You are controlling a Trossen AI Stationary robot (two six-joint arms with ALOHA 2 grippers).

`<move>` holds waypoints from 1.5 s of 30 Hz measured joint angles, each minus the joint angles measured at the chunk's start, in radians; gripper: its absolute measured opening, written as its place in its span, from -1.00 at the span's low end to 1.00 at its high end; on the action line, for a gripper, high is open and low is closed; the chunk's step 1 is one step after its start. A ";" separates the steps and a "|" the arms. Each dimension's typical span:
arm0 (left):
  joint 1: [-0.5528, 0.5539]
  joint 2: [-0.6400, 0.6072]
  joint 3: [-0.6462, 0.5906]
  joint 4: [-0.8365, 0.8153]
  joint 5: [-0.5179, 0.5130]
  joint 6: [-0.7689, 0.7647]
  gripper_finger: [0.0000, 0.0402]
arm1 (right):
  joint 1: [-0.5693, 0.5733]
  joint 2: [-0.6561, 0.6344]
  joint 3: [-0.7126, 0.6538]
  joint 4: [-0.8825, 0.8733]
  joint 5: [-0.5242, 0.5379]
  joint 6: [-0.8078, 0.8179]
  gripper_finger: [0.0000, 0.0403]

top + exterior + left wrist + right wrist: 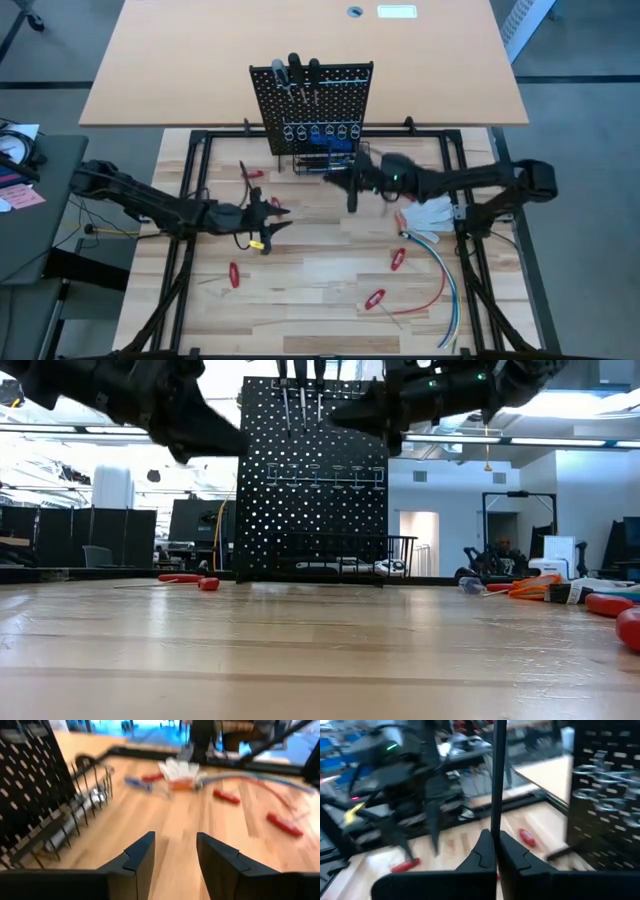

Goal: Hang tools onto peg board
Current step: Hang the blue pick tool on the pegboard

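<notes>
The black peg board (312, 108) stands upright at the table's far middle, with screwdrivers (296, 70) stuck in its top and a wire basket (75, 812) at its base. Red-handled tools (234, 274) (375, 298) (398, 259) (252, 173) lie flat on the tabletop. My right gripper (345, 183) hovers just near of the basket, shut on a thin dark tool (351, 200). My left gripper (283, 212) is to the left of it, above the table, open (175, 865) with nothing between its fingers. My right gripper pinches the thin dark tool's shaft (495, 827) between its two fingertips. The fingers come roughly level from the table's right and lie across the shaft. The tool stands about upright and is lifted clear of the table; one end (393, 440) sticks up above the gripper.
Red, blue and white cables (443, 285) curve along the near right, beside a white bundle (430, 212). The black frame rails (190, 200) (462, 190) border the wooden top. A silver tool (82, 807) lies in the basket.
</notes>
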 joint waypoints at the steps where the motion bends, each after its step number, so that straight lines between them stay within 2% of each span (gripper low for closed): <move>1: -0.004 0.014 0.000 -0.007 0.001 -0.012 -0.30 | -0.024 -0.019 0.019 -0.057 -0.007 0.011 -1.00; 6: -0.028 0.124 0.000 0.025 0.002 -0.057 -0.30 | -0.126 -0.065 0.109 -0.231 -0.047 0.019 -1.00; 11: -0.032 0.246 0.000 0.124 0.002 -0.048 -0.30 | -0.208 -0.057 0.142 -0.264 -0.149 0.074 -1.00; 16: -0.032 0.314 0.000 0.181 0.003 -0.053 -0.30 | -0.263 -0.057 0.142 -0.274 -0.163 0.091 -1.00; 45: -0.032 0.323 -0.001 0.225 0.002 -0.051 -0.30 | -0.365 -0.056 0.142 -0.272 -0.298 0.186 -1.00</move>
